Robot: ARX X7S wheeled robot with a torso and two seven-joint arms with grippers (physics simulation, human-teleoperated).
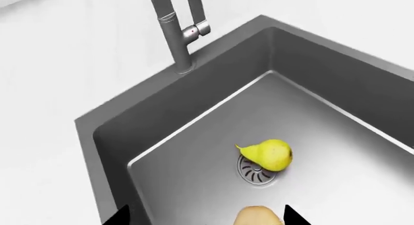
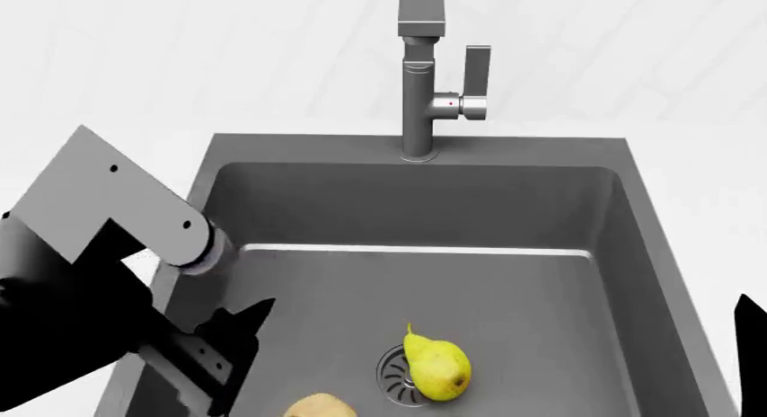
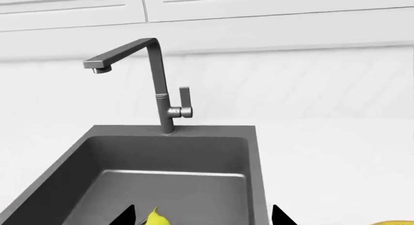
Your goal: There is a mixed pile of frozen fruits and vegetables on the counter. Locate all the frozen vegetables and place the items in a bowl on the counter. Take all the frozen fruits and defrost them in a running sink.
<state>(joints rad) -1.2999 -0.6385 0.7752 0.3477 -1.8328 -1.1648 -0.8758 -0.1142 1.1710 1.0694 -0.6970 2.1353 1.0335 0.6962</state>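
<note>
dark grey sink (image 2: 300, 210) set in the white counter (image 2: 108, 120)

a yellow pear (image 2: 436, 367) lies by the drain (image 2: 396, 375); a peach-toned fruit (image 2: 314, 406) rests near the drain.

The sink (image 2: 599, 291) is a large rectangular dark grey basin set in the white counter (image 2: 120, 93), with a tall grey faucet (image 2: 419, 75) at the middle of its back edge. A small yellow pear (image 2: 436, 367) lies on its side on the basin floor, touching the round steel drain (image 2: 393, 374), stem toward the back edge. A rounded peach-toned fruit (image 2: 316, 406) lies near it, to the front left of the drain.
</note>
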